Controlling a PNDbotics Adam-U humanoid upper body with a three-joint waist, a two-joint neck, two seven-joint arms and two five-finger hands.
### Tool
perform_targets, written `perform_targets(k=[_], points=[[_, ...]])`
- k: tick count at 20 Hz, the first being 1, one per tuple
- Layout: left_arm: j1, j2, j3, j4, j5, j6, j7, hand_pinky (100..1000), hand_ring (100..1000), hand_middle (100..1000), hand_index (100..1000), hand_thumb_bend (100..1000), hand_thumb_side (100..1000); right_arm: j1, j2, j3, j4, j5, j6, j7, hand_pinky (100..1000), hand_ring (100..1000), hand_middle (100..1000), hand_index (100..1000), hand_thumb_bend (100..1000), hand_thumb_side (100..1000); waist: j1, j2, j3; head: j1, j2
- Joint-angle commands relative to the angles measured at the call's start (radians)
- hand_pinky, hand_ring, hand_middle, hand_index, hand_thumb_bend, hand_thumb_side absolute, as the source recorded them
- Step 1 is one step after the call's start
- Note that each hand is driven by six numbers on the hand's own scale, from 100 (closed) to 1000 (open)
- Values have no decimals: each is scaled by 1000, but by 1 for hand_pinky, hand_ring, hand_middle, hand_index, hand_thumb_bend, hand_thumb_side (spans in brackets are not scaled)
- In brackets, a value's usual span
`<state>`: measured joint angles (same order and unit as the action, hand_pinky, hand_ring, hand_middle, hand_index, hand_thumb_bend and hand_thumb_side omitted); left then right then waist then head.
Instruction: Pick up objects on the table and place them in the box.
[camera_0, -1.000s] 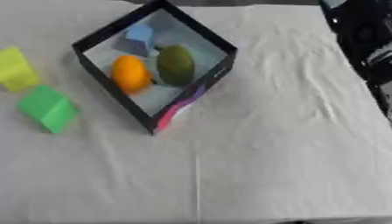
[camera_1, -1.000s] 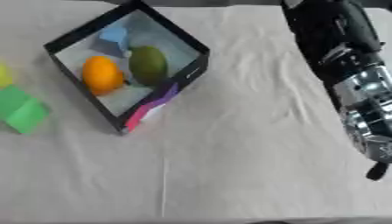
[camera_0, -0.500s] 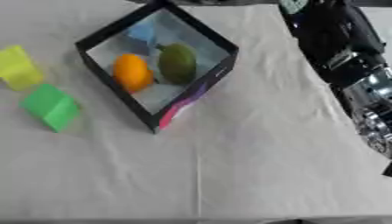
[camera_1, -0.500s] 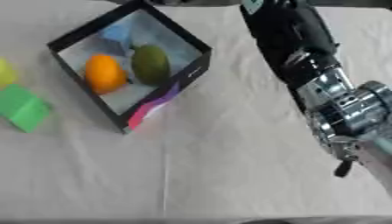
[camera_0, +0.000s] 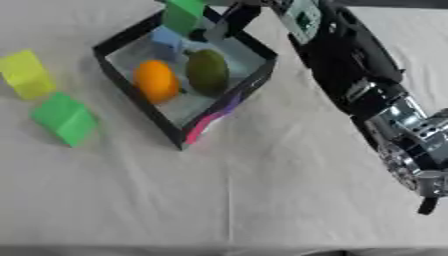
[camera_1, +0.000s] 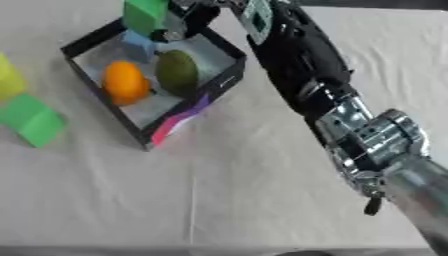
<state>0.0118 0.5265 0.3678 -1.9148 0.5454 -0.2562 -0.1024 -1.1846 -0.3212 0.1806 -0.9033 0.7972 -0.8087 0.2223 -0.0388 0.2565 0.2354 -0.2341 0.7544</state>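
A black box (camera_0: 249, 90) stands askew at the upper left of the white cloth. It holds an orange fruit (camera_0: 157, 81), a dark green fruit (camera_0: 207, 71) and a pale blue block (camera_0: 166, 41). My right arm reaches from the lower right up across the view. Its hand (camera_0: 226, 22) is over the box's far corner, shut on a green block (camera_0: 184, 15) held above the blue block. On the cloth to the left of the box lie a yellow block (camera_0: 26, 74) and a second green block (camera_0: 63, 118). My left hand shows in no view.
The white cloth (camera_0: 262, 190) covers the table, with a crease running down its middle. My black and silver right forearm (camera_1: 367, 135) crosses the right side of the view. The table's front edge shows along the bottom.
My right arm has swung in from the right edge toward the upper left. Its hand now hangs over the box's far corner with a green block in it.
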Motion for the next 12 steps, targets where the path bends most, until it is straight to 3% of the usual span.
perform_targets(k=[1,8,10,11,12], points=[[-2,29,14,-8,-9,0,-7,833,690,809,750,100,565,-6,-2,3,-17,27,-9,4,746,679,700,797,415,360,7,-34,5,-7,-6],[-3,27,11,-5,-19,0,-18,833,689,804,749,100,565,10,-3,4,-10,69,-3,-4,784,723,739,839,372,413,6,-31,5,-8,-15],[-3,27,10,-4,-20,-1,-20,833,688,802,749,100,565,11,-5,6,-15,84,1,-7,821,763,780,890,389,518,6,-31,6,-11,-16],[-3,27,10,-4,-21,-2,-22,833,688,802,749,100,565,12,-6,6,-18,92,0,-8,821,763,780,890,389,518,6,-31,6,-11,-16],[-2,27,9,-3,-22,-2,-23,832,688,801,748,100,565,12,-7,9,-24,102,-4,-7,853,820,789,914,450,589,6,-31,6,-11,-15]])
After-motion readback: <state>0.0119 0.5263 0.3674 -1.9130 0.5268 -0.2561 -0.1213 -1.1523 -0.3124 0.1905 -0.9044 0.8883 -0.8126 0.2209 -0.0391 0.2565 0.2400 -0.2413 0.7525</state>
